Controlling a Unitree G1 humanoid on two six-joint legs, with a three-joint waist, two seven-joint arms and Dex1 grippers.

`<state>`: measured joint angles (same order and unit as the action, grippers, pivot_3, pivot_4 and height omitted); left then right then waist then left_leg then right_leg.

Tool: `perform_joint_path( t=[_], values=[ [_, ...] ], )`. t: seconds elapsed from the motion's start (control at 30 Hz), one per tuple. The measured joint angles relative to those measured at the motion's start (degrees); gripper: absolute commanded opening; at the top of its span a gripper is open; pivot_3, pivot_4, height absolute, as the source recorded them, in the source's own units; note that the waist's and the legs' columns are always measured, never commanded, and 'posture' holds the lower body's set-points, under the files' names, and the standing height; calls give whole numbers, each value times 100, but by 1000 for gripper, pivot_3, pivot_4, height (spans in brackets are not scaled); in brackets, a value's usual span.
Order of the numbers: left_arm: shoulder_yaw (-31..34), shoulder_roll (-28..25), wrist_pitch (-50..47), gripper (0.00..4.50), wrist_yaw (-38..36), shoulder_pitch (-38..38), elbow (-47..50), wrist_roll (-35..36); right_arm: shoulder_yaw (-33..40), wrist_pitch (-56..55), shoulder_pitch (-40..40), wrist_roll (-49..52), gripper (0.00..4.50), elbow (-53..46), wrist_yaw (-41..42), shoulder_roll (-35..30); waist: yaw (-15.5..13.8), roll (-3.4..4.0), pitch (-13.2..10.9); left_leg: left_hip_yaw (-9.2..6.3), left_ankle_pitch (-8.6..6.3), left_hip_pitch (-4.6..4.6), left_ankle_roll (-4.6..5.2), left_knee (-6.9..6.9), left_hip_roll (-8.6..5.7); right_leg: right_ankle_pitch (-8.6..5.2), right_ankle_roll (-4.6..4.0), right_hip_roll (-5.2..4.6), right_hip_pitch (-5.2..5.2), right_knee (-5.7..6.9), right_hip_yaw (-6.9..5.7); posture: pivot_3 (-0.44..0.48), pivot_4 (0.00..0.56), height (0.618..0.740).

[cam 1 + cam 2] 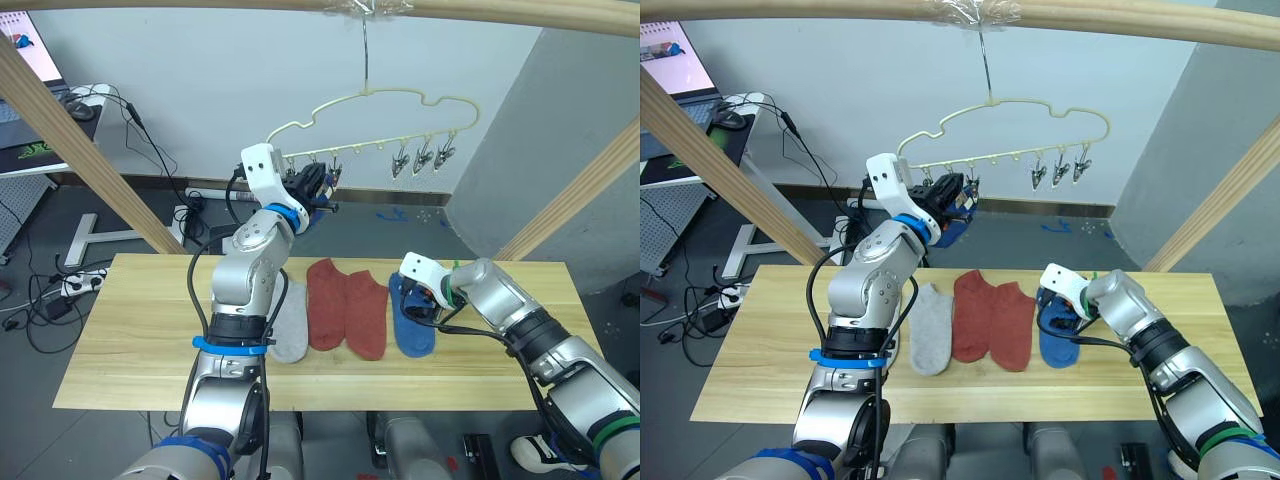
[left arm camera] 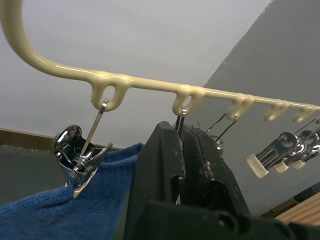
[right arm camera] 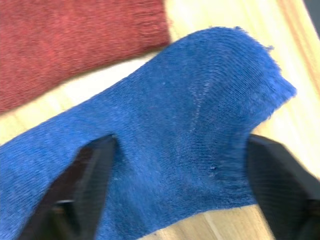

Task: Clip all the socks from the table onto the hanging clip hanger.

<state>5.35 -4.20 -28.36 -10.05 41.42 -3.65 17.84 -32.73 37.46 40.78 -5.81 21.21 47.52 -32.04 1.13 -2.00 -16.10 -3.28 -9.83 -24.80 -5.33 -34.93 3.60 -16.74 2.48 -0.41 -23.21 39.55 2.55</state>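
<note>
Blue knit under the right tool: blue sock on the worktop lying flat a little right of the middle of the worktop, directly between the spread fingers, long axis running from near edge toward far edge, open cuff frayed at the far end. Nearer the right arm by far. Alongside toward the left end: two rust-red socks, one grey sock. Up at the clip hanger, left tool pressed together on a clip wire, second blue sock hanging from the adjacent clip.
</note>
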Motion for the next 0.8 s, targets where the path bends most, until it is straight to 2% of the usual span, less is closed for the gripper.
perform_joint_path(
  t=[0.27,0.57,0.8],
  values=[
    [15,-42,-111,0,-15,-2,110,8,140,120,-101,-37,25,-85,142,101,-2,0,0,0,0,1,0,-1,0,6,9,0,1,-1,1,98,281,740],
    [429,-65,-577,0,-75,41,129,589,426,349,-208,-32,25,-152,160,164,-27,0,0,-1,0,0,0,-1,0,6,10,0,1,-4,1,87,260,740],
    [923,-293,-1202,0,-214,236,108,1342,742,1034,-661,112,25,-1228,300,-148,-82,1,1,-1,0,-4,-1,2,0,7,10,-1,-2,-13,-1,77,234,740]
  ],
)
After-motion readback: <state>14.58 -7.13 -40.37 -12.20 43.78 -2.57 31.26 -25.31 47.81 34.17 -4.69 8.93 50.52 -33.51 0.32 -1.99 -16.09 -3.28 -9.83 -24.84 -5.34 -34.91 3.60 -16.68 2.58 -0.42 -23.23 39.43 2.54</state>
